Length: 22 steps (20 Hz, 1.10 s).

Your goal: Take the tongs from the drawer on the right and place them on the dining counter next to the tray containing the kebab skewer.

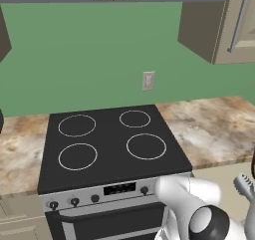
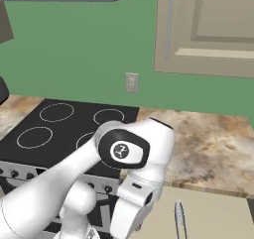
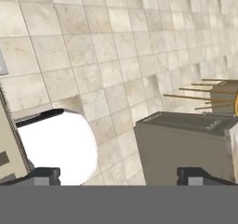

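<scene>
In the hand view the gripper [image 3: 119, 175] shows its 2 dark fingertips [image 3: 45, 174] set wide apart at the bottom of the frame, with nothing between them; the jaws stand open. Beyond the tips lies a pale tiled floor [image 3: 107, 56]; ahead and toward the right tip stands a grey-brown box-like cabinet end [image 3: 183, 144], and past it, further right, some thin yellow rods [image 3: 195, 95] that cannot be made out.

In the right base view the white arm [image 2: 134, 153] bends down in front of the black stove [image 2: 59, 129]; the hand itself shows at the lower centre of the frame. The tongs [image 2: 179, 219] lie in the open beige drawer [image 2: 213, 213], just right of the arm's forearm, their ridged tip pointing away from the base. In the left base view the tongs [image 1: 245, 185] show at the right edge, right of the arm's elbow, with the drawer [image 1: 226, 184] beneath the marbled worktop [image 1: 214, 127]. The stove's 4 ringed burners [image 1: 146, 146] lie up and left of the arm; a wall outlet [image 1: 148, 80] sits on the green wall behind.
</scene>
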### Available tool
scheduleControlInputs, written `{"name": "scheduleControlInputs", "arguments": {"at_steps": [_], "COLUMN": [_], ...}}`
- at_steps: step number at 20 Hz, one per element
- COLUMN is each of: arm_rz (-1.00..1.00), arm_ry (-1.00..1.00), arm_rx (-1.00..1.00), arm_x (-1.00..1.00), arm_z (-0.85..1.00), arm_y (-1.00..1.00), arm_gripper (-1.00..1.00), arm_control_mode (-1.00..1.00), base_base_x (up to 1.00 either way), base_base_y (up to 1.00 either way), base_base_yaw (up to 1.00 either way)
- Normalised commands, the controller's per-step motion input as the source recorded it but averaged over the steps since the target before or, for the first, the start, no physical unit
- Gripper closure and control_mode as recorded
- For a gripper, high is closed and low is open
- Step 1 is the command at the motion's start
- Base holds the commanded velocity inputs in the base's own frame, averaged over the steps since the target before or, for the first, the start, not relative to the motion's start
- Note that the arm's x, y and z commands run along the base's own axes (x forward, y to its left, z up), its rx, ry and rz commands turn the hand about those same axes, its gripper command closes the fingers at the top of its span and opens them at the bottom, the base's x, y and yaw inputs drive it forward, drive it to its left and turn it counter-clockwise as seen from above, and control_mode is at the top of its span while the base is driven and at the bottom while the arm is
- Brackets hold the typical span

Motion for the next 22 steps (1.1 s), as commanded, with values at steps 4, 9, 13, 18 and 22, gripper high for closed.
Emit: {"name": "scheduleControlInputs", "arguments": {"at_steps": [4, 9, 13, 18, 22], "arm_rz": [-0.01, 0.00, -0.01, 0.13, 0.32], "arm_ry": [0.24, -0.05, -0.37, -0.26, -0.04], "arm_rx": [0.17, -0.01, -0.26, -0.31, -0.25], "arm_x": [0.01, -0.06, -0.18, 0.00, 0.00], "arm_z": [0.71, 0.04, 0.04, 0.23, 0.48], "arm_y": [0.00, 0.00, 0.00, 0.00, 0.00], "arm_gripper": [-1.00, -1.00, -1.00, -1.00, -1.00], "arm_control_mode": [-1.00, -1.00, -1.00, -1.00, -1.00], "base_base_x": [0.00, 0.00, 0.00, 0.00, 0.00], "base_base_y": [0.00, 0.00, 0.00, 0.00, 0.00], "base_base_yaw": [0.00, 0.00, 0.00, 0.00, 0.00]}}
